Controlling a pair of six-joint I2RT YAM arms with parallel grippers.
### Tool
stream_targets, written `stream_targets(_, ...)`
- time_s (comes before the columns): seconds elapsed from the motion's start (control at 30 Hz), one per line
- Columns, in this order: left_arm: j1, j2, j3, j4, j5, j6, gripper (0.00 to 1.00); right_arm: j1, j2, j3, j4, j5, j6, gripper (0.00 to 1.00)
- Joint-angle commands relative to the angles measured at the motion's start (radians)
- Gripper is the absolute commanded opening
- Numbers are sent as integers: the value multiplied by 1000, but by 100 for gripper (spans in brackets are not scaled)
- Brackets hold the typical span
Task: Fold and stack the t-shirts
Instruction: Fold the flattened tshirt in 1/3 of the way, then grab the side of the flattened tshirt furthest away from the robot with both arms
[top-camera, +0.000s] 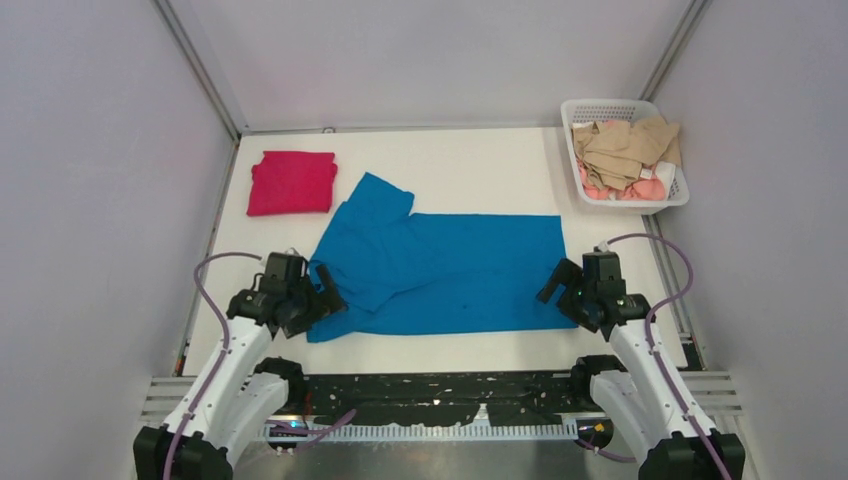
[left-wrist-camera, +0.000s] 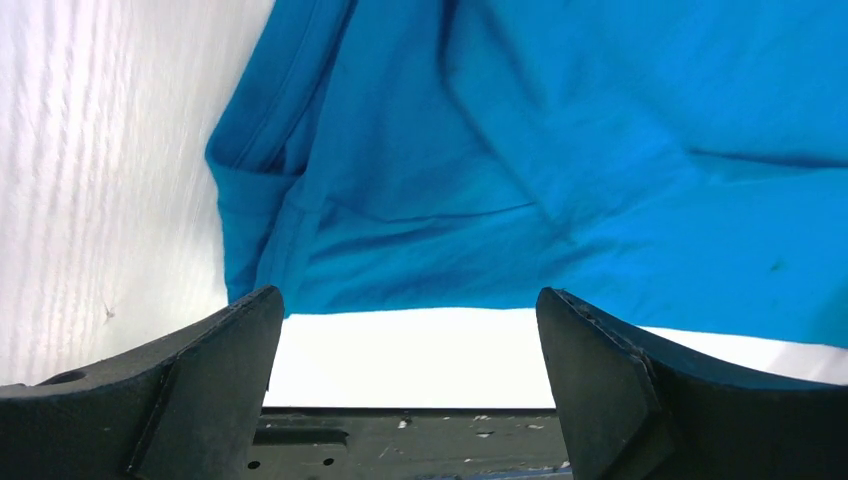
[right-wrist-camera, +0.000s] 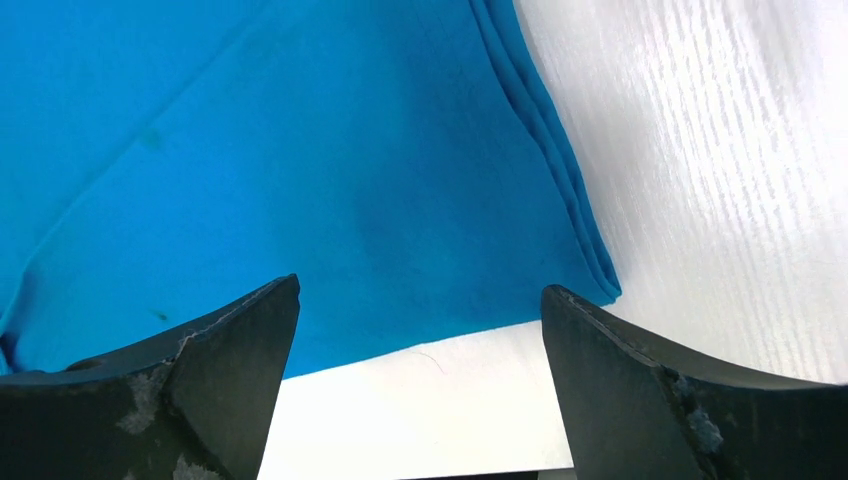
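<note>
A bright blue t-shirt (top-camera: 440, 270) lies spread across the middle of the white table (top-camera: 480, 160), folded lengthwise, with one sleeve pointing to the back left. A magenta-red t-shirt (top-camera: 291, 182) sits folded at the back left. My left gripper (top-camera: 322, 290) hovers open over the blue shirt's near left corner (left-wrist-camera: 260, 240); nothing is between its fingers (left-wrist-camera: 230, 360). My right gripper (top-camera: 560, 285) is open at the shirt's near right corner (right-wrist-camera: 590, 270), its fingers (right-wrist-camera: 600, 370) empty above the hem.
A white basket (top-camera: 672, 200) holding beige and pink cloths stands at the back right. Grey walls enclose the table on three sides. A black rail (top-camera: 450, 390) with the arm bases runs along the near edge.
</note>
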Motion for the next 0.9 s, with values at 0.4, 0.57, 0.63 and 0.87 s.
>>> stream_targets(0.4, -55, 499, 453, 181, 28, 70, 100, 290, 480, 344, 297, 176, -63, 95)
stream_targets(0.57, -79, 576, 440, 325, 71, 58, 100, 352, 551, 321, 391, 162, -36, 95)
stream_targets(0.63, -80, 643, 539, 314, 56, 81, 100, 353, 608, 370, 396, 192, -50, 95)
stream_targets(0.87, -80, 1005, 1072, 135, -91, 213, 100, 298, 801, 610, 362, 342, -68, 95)
